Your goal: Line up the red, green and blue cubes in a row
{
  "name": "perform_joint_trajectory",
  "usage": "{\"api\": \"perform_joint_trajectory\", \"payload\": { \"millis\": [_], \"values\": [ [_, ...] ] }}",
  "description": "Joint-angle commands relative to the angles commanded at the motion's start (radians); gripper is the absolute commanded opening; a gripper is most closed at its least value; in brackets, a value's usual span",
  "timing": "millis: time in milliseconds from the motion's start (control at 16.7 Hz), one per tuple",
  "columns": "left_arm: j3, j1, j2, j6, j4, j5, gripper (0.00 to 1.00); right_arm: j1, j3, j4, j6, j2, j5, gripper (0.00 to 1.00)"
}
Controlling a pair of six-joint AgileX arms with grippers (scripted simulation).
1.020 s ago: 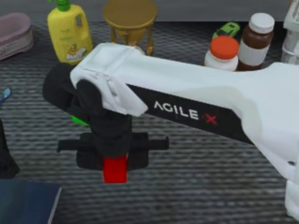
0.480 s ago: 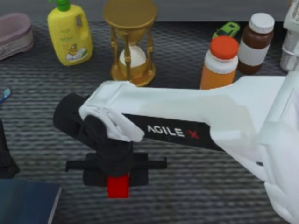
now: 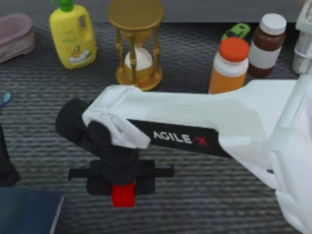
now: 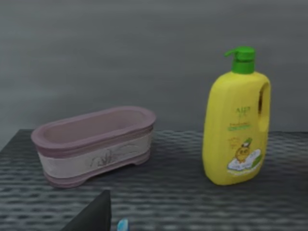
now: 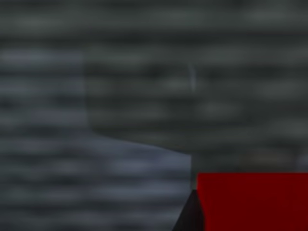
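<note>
the right gripper (image 3: pixel 122 191) is clamping the red cube (image 3: pixel 122 196) low over the mat, front and left of centre. green and blue cubes are not showing, so the row looks barely begun. the left arm (image 3: pixel 6 165) is sitting parked at the left edge.

Table (image 3: pixel 204 204): dark grey, ribbed woven surface, as I saw it from above. Items I logged standing or lying directly on it:

- Pink oval planter tub (image 3: pixel 14 35), far left edge.
- Yellow pump bottle (image 3: pixel 72 35) with green cap, just right of the tub.
- Gold hourglass (image 3: pixel 136 46), upright, centre back.
- Orange bottle (image 3: pixel 228 66) with red-orange cap, right of centre.
- Brown bottle (image 3: pixel 265 45) with white cap, just beside the orange one.
- Lime-green toy car (image 3: pixel 236 30), behind those two bottles.
- Dark blue flat item (image 3: pixel 29 210), near left corner; I could not identify it.
</note>
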Motion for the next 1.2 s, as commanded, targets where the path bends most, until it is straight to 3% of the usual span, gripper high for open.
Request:
{"api": "perform_joint_trajectory", "payload": {
  "millis": [420, 1020, 1200],
  "values": [
    [0.0, 0.0, 0.0, 0.0, 0.0, 0.0, 1.0, 0.0, 0.0, 0.0, 0.0, 0.0, 0.0, 0.98],
    [0.0, 0.0, 0.0, 0.0, 0.0, 0.0, 1.0, -0.002, 0.003, -0.004, 0.0, -0.001, 0.0, 1.0],
    [0.0, 0.0, 0.0, 0.0, 0.0, 0.0, 1.0, 0.002, 0.06, -0.074, 0.003, -0.016, 0.0, 1.0]
  ]
}}
